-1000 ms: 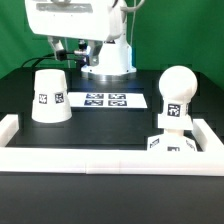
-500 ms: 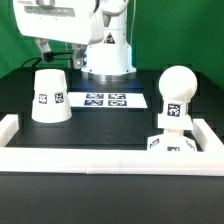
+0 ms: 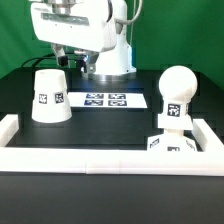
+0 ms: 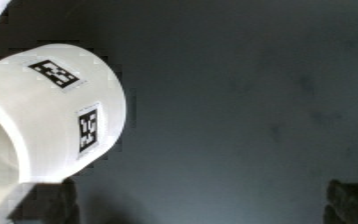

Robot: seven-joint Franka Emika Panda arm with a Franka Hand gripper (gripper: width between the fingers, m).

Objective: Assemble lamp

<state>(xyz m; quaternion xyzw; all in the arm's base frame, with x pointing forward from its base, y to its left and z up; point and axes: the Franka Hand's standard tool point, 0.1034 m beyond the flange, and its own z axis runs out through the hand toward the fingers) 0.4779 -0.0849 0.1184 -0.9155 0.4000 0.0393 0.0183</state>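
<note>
A white cup-shaped lamp shade (image 3: 50,95) stands mouth-down on the black desk (image 3: 100,125), wide rim on the surface, with a black-and-white square tag on its side. It sits just below and slightly in front of the gripper (image 3: 62,58), apart from it. In the wrist view the shade (image 4: 51,115) fills one side of the picture, showing two tags, with one dark fingertip (image 4: 43,203) close beside its rim and the other fingertip well off at the opposite side, so the gripper (image 4: 202,205) is spread wide and holds nothing. Farther from the gripper, toward the exterior view's right, the round bulb (image 3: 177,92) stands upright on its short neck, seated on top of the small blocky base (image 3: 172,144), both carrying tags. Between the shade and the bulb, a flat white marker board (image 3: 105,100) with printed tags lies on the desk. A long white rail (image 3: 105,159) runs across the desk in front of everything, with short upright ends at both sides. The robot's white body rises behind the gripper against a green backdrop (image 3: 190,30).
</note>
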